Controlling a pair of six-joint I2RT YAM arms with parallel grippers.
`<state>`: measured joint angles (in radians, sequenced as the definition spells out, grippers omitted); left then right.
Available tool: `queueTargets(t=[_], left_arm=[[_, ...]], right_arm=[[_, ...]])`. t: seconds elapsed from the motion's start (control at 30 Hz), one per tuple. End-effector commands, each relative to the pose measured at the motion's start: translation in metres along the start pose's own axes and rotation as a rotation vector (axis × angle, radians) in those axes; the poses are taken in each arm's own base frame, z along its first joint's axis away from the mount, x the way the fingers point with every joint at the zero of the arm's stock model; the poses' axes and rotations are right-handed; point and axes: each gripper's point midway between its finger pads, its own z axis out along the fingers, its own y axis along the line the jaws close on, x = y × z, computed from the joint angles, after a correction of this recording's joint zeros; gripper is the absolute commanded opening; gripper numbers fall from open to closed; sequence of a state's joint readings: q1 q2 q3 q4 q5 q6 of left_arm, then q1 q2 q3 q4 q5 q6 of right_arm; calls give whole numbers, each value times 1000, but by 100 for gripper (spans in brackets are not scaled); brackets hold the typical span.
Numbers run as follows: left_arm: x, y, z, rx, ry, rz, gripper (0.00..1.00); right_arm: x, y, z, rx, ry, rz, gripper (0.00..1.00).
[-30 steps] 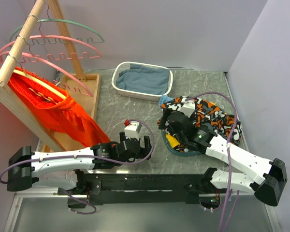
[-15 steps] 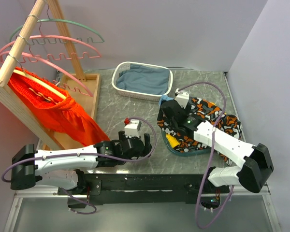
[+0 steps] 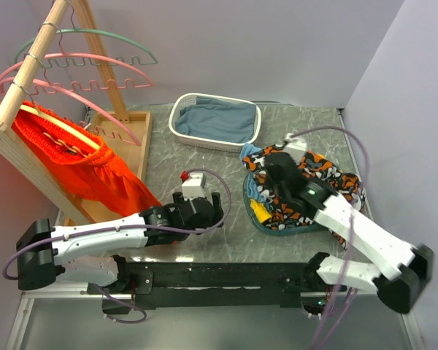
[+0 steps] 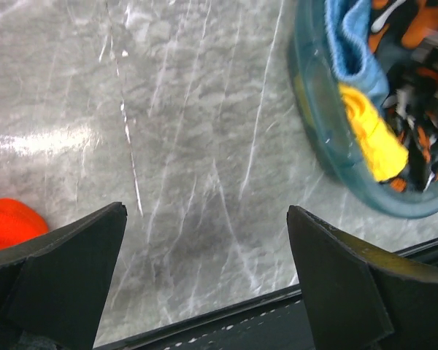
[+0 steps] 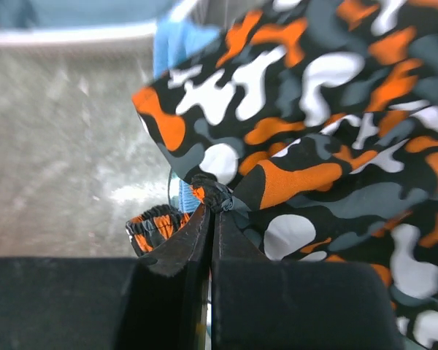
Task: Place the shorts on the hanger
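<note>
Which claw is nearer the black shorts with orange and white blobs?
Right. The right claw pinches the black blob-printed shorts; the left claw hangs open over the grey table.

Grey marble-patterned surface (image 3: 168, 153) enclosed by plain pale lilac walls (image 3: 277, 44), evenly lit, with a wooden clothes rack (image 3: 28, 65) at left.

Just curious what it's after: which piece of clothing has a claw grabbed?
The black shorts with orange, white and grey blobs, pinched by the right claw; the plain orange garment hangs on the rack.
</note>
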<state>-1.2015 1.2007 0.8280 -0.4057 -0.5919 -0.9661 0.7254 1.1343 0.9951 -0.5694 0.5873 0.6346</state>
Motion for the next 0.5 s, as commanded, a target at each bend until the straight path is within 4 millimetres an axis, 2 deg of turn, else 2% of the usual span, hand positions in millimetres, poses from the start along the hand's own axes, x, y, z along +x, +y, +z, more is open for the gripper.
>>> queueTargets(t=[0.0, 0.13, 0.17, 0.23, 0.27, 0.3, 0.37, 0.47], left_arm=[[-37, -36, -9, 112, -53, -79, 96], [-59, -54, -8, 130, -82, -111, 96], [-65, -60, -7, 122, -84, -134, 97], [-74, -64, -4, 101, -89, -153, 98], [-83, -75, -3, 109, -90, -150, 99], [-82, -80, -3, 122, -69, -135, 99], [-88, -96, -2, 161, -59, -95, 92], [-91, -111, -7, 228, -48, -72, 89]], right_arm=[[-62, -29, -57, -20, -178, 112, 0], [-97, -31, -102, -149, -272, 149, 0], [-106, -24, -116, -224, -287, 136, 0], [-119, -23, -141, -308, -329, 146, 0], [-132, -22, -159, -364, -368, 158, 0], [-136, -18, -170, -416, -378, 156, 0], [-155, -21, -193, -454, -428, 179, 0], [-176, -16, -208, -474, -456, 149, 0]])
